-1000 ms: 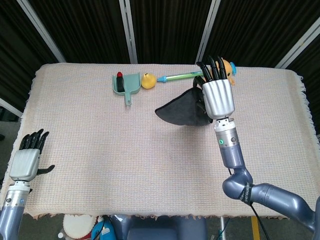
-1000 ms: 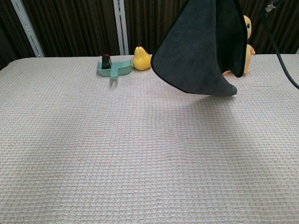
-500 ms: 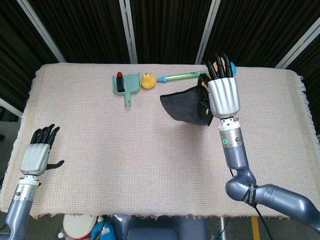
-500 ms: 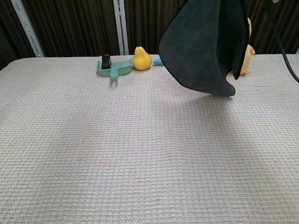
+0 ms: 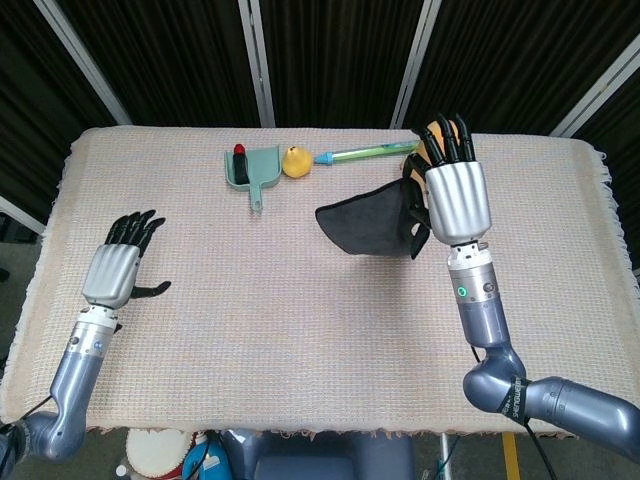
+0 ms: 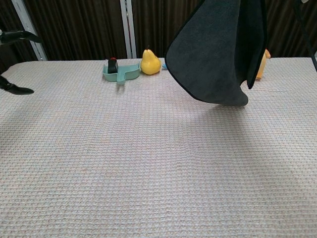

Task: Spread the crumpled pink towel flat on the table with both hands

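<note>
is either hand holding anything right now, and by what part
The right hand holds the dark towel by its upper edge, and its lower end touches the table. The left hand is open and holds nothing.

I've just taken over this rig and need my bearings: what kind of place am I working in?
Probably a lab or test cell, not a home. The table wears a woven beige cover, dark curtains with metal posts close it in, and toy props line the far edge: a yellow pear and a teal dustpan.

Pear point(image 5: 294, 161) right of dustpan point(image 5: 252, 168)
</note>
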